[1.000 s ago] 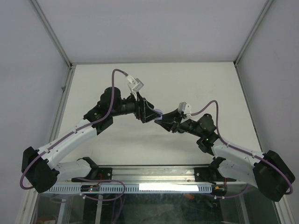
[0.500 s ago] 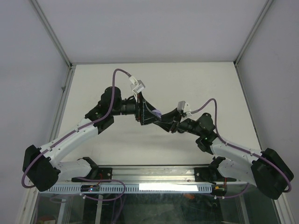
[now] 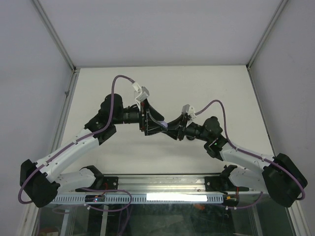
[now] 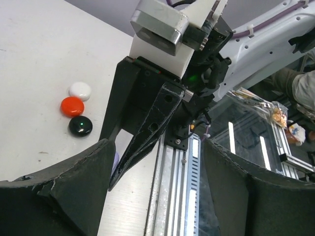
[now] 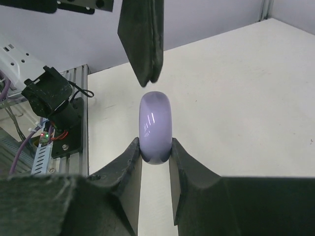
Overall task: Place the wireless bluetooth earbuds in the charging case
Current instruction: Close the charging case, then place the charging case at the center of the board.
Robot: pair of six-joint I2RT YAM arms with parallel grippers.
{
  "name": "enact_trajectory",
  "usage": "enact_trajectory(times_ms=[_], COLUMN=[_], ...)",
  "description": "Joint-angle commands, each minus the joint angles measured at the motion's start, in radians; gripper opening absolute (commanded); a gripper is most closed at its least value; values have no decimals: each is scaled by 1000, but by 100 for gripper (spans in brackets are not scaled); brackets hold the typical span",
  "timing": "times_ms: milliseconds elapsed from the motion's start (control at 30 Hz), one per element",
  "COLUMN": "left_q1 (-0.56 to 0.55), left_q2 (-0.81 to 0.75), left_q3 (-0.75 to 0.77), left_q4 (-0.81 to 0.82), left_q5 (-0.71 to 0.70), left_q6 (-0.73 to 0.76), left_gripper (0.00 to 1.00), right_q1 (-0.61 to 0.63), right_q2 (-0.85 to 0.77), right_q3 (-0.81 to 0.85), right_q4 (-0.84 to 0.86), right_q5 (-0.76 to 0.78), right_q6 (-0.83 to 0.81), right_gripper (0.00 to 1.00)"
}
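My right gripper [image 5: 155, 150] is shut on a pale purple round case [image 5: 156, 125], held edge-on above the table. In the top view the two grippers meet at mid-table, the right gripper [image 3: 172, 129] tip to tip with the left gripper [image 3: 150, 123], the purple case [image 3: 165, 125] between them. My left gripper [image 4: 157, 162] is open and empty; one of its fingers [image 5: 142, 39] hangs just above the case. White [image 4: 79, 90], red [image 4: 72, 105] and black [image 4: 80, 126] round discs lie together on the table. No stemmed earbuds show in any view.
The aluminium rail [image 4: 174, 187] at the table's near edge runs well away from the left gripper. Metal frame posts [image 3: 66, 93] stand along the table's left and right sides. The right arm's wrist camera [image 4: 160, 24] is close to the left gripper.
The right gripper has turned slightly, almost in place, with the purple case. The left wrist has turned and shifted slightly left, so the two grippers now meet closer together.
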Motion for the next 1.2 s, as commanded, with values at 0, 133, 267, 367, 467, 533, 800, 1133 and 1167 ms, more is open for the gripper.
enact_trajectory(times_ms=[0,133,267,367,467,533,800,1133,1167], left_q1=[0,6,11,20,34,40,67,104,115], left_q2=[-57,-115,-158,-189,-220,-237,-299,-334,-335], left_q3=[12,6,4,-13,-30,-35,-26,-44,-44], left_q4=[-23,-98,-220,-301,-352,-384,-487,-493,-492], left_q5=[-87,-293,-581,-753,-885,-960,-1152,-1199,-1192], left_q6=[52,70,75,55,38,27,34,21,18], left_gripper=[74,76,80,85,89,93,99,99,99], right_q1=[-9,-22,-42,-62,-88,-105,-181,-193,-192], right_q2=[-23,-48,-82,-124,-178,-210,-229,20,36], right_q3=[53,70,72,49,34,43,26,-21,-20], right_q4=[-62,-196,-363,-480,-613,-729,-983,-784,-772], right_q5=[12,60,79,181,263,305,334,265,269], right_q6=[15,34,48,124,184,220,336,396,400], right_gripper=[0,0,0,0,0,0,0,5,8])
